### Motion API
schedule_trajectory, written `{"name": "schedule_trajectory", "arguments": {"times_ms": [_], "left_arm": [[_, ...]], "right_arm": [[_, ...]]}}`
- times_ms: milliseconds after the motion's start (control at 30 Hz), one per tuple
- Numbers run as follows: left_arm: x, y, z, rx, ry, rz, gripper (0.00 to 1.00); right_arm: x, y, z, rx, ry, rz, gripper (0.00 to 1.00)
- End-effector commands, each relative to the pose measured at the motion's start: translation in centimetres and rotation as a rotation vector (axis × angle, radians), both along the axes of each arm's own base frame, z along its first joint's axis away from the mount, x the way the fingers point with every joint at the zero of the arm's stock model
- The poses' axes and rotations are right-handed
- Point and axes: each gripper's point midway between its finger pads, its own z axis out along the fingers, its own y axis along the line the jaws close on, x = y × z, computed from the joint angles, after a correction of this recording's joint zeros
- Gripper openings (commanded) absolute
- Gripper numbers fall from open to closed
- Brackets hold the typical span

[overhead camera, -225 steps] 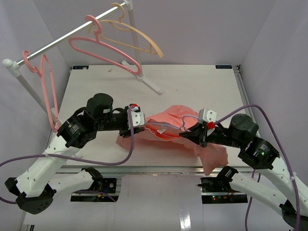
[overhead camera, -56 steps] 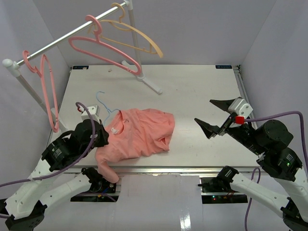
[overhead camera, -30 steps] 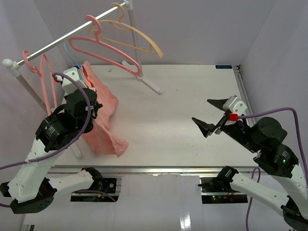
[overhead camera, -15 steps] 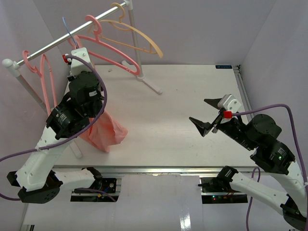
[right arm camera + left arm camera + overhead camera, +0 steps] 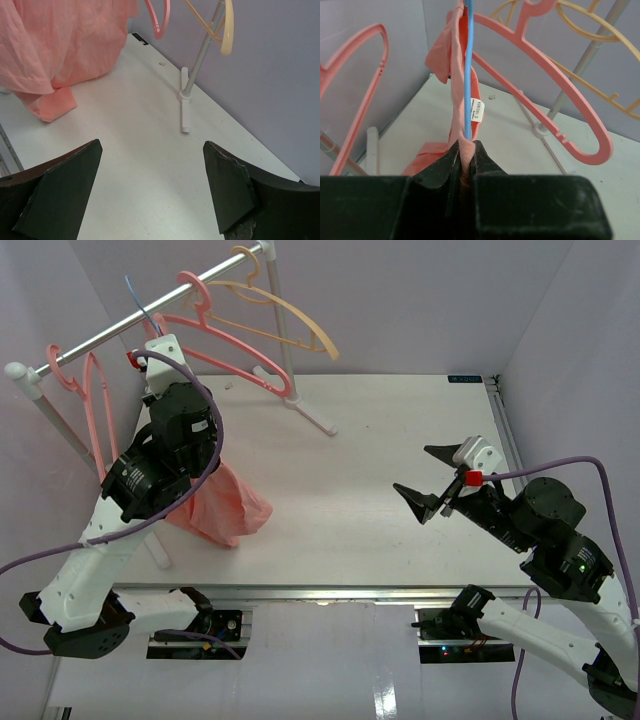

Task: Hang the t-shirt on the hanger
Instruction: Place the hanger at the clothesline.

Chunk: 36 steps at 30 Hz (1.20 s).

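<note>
My left gripper is raised beside the clothes rail and shut on a fold of the salmon-pink t-shirt. The light-blue wire hanger rises straight out of that same fold. In the top view the hanger's hook pokes up next to the rail, and the t-shirt hangs down under the left arm, its hem near the table. A white size label shows at the collar. My right gripper hovers over the table's right side, open and holding nothing; the right wrist view shows the t-shirt far off.
Two thick pink hangers and a pale orange one hang on the rail. The rack's post and white foot stand at the back of the table. Purple walls close in both sides.
Over the last two seconds my left arm has lifted the t-shirt and hanger from low at the left up beside the rail. The right arm has barely shifted.
</note>
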Motion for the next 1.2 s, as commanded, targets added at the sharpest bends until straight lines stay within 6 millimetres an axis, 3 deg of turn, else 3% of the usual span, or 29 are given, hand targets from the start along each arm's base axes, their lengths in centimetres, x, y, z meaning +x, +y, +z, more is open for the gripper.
{"name": "schedule_trajectory", "arguments": {"times_ms": [0,100,300,633,867,1000,1167], "left_arm": [[0.7,0.5,-2.7,-0.105,0.039,0.001,0.00],[2.3,2.3,-4.7,-0.138,0.078,0.003,0.00],[3.4,4.6,-5.8,-0.141,0.091,0.057,0.00],[3.8,6.6,-3.1,-0.021,0.007,0.138,0.00],[5.4,6.0,-1.1,-0.012,-0.019,0.119,0.00],[5.7,6.4,-1.5,-0.007,-0.003,0.150,0.00],[5.7,7.1,-3.3,-0.023,0.015,0.177,0.00]], "right_arm": [[-0.4,-0.1,1.1,0.052,-0.026,0.011,0.89],[-0.4,0.0,1.1,0.053,-0.027,0.012,0.89],[-0.4,-0.3,1.2,0.059,-0.042,0.005,0.89],[-0.7,-0.2,1.0,0.061,-0.042,0.020,0.89],[-0.4,0.2,0.7,0.053,-0.024,0.023,0.89],[-0.4,0.2,0.5,0.052,-0.022,0.020,0.89],[-0.5,0.4,0.7,0.060,-0.030,0.031,0.89]]}}
